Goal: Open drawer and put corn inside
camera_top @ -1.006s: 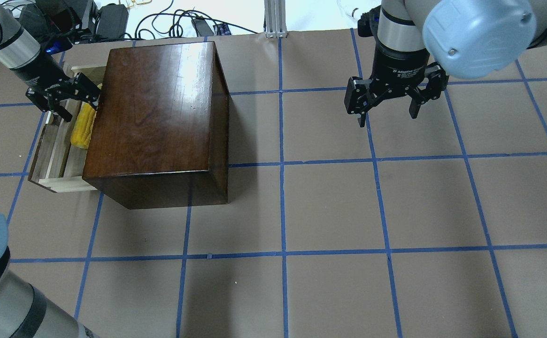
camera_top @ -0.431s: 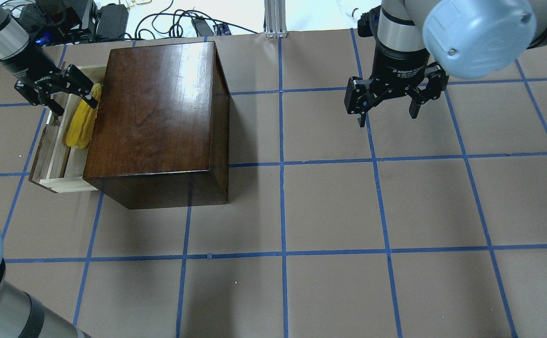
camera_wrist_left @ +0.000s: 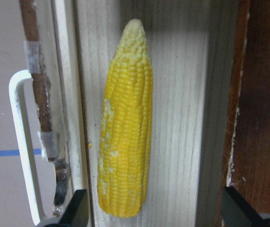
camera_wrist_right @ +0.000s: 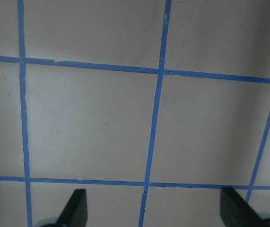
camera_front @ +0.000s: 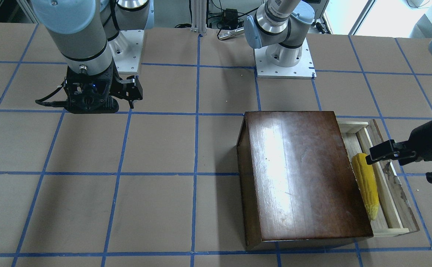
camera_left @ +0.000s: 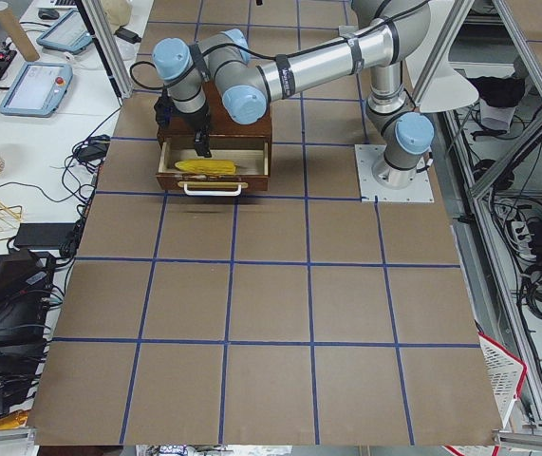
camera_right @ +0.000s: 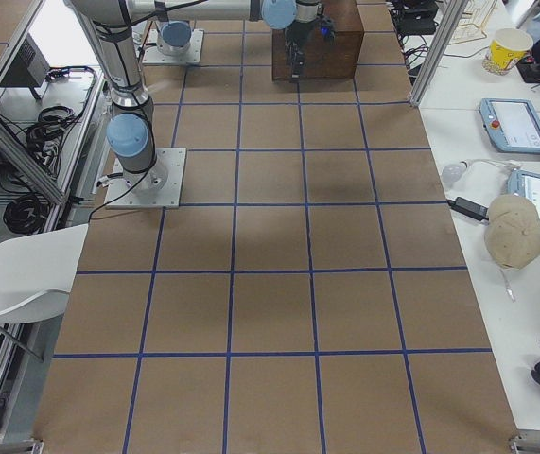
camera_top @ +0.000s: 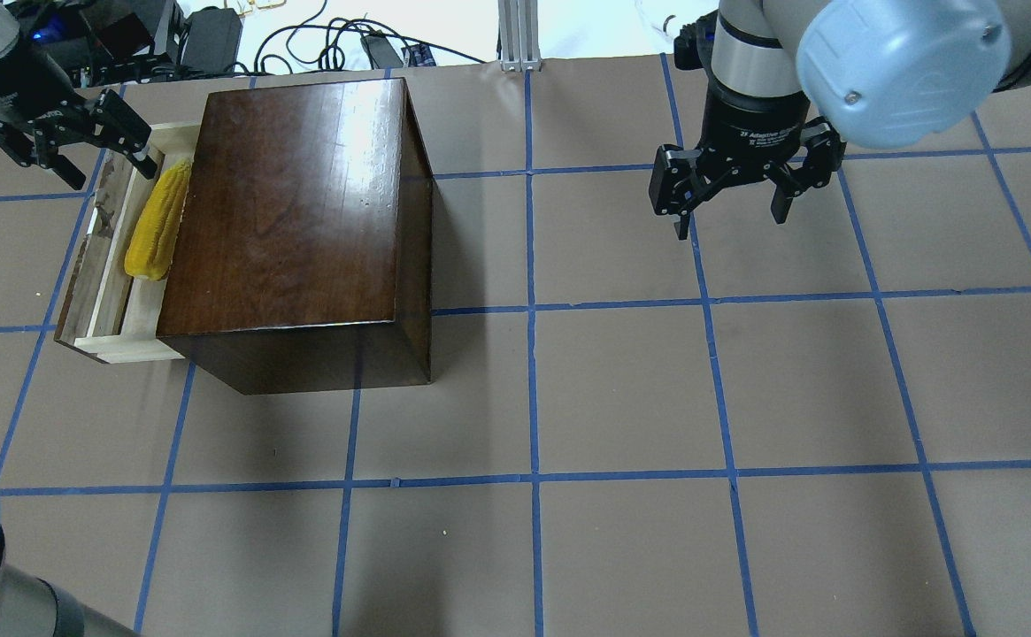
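Note:
The drawer [camera_top: 88,283] stands pulled out of the dark-brown cabinet [camera_top: 294,221], and its pale wood floor shows in the left wrist view [camera_wrist_left: 182,118]. The yellow corn [camera_top: 159,221] lies lengthwise inside it, close to the cabinet, and also shows in the front view [camera_front: 366,185] and the left wrist view [camera_wrist_left: 125,127]. My left gripper [camera_top: 115,177] is open and empty above the corn in the drawer. My right gripper [camera_top: 732,226] is open and empty above the bare table at the far right.
The drawer has a white handle [camera_wrist_left: 21,151] on its worn front panel. Cables and power bricks [camera_top: 214,35] lie beyond the table's far edge. Blue tape lines [camera_wrist_right: 156,104] grid the brown table top.
My left gripper has lifted straight up, away from the corn. The corn now lies uncovered in the drawer. The right arm has not moved.

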Motion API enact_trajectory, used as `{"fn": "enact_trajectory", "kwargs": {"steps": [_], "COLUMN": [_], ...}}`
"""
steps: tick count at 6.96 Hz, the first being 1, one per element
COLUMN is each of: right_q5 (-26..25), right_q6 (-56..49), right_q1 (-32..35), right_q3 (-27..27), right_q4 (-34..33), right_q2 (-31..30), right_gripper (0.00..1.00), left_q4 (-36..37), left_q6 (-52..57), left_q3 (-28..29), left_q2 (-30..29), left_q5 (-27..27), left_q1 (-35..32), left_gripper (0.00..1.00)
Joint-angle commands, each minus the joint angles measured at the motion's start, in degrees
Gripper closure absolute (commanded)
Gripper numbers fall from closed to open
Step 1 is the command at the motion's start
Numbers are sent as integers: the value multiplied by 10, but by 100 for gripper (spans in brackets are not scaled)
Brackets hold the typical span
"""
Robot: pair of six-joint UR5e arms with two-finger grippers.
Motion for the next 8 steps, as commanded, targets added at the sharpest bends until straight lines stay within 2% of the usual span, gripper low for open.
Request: {"fn": "enact_trajectory", "kwargs": {"steps": [1,4,5,6,8], "right_q5": [0,0,0,0,0], "right_q6": [0,1,1,1,1], "right_q1": [0,0,0,0,0], "right_q3": [0,0,0,0,0], "right_q4": [0,0,0,0,0], "right_q2": [0,0,0,0,0], "right_gripper": [0,0,0,0,0], "left_q4": [-1,-2,2,1,2], "left_q6": [-15,-62,-111,-115,-124], "left_q3": [10,-10,-26,-38,-70], "left_q2": [25,59,69,69,87], "left_q5": [58,63,65,62,-4], "left_q1": [-76,-172,-183,-185,-188], "left_gripper": [0,0,0,0,0]}}
